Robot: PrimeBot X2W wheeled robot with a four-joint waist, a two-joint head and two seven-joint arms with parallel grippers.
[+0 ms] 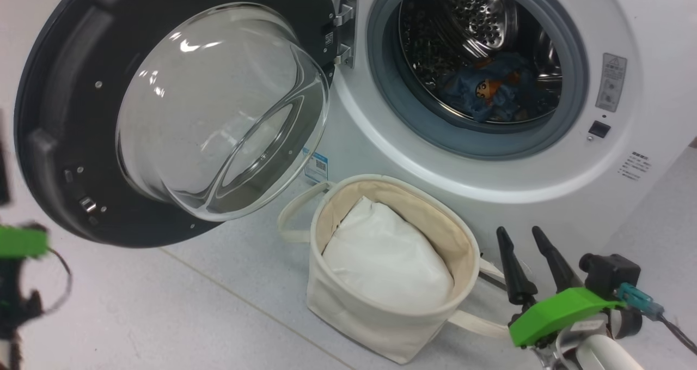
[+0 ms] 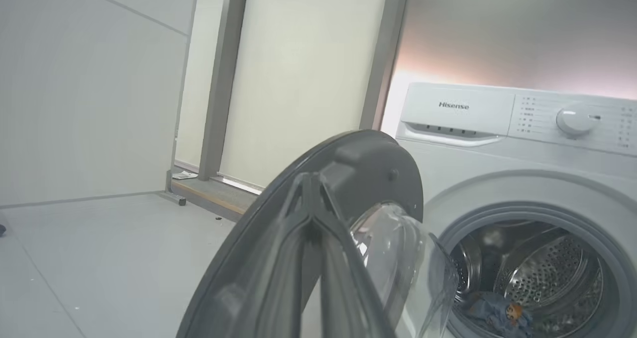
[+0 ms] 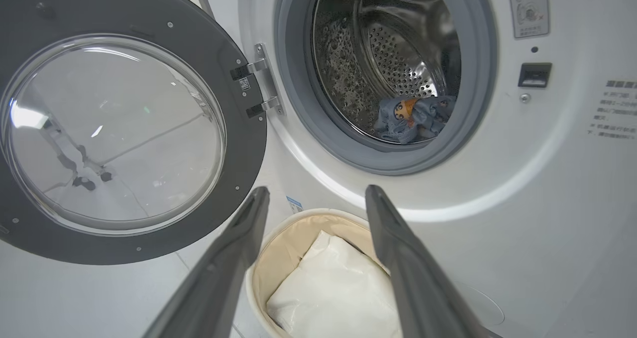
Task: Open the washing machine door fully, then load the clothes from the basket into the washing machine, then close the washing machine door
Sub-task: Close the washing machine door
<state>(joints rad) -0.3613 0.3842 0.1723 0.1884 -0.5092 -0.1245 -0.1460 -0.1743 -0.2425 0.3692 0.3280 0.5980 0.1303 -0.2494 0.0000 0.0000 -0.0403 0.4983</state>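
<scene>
Left gripper (image 2: 311,181): fingers clenched tip to tip, nothing seen between them, rising bottom centre of the left wrist view. They lie over the edge of the washing machine door (image 2: 378,164); contact can't be told. In the head view it's a green blur at the far left edge.

Right gripper (image 1: 518,231): lower right of the head view, fingers spread and empty, hovering just right of the basket (image 1: 381,326) and above it in the right wrist view, with the basket rim between the two fingers.

The basket sits on the floor (image 1: 163,315) at bottom centre, close in front of the washing machine (image 1: 626,157), below its opening. Inside it is a plain white cloth pad (image 1: 386,255) (no blue garment in there).

The clothes (image 1: 495,92) lie low in the steel drum (image 1: 479,16), a crumpled blue heap with an orange cartoon figure.

The door is swung wide open at upper left, glass bowl facing out, hung on a metal hinge (image 1: 346,26). A small blue label (image 1: 316,165) sits just under the bowl's edge.

Floor is pale grey tile. The left wrist view has the control dial (image 2: 575,120) at upper right, and grey frame posts (image 2: 224,79) and a pale wall at upper left
</scene>
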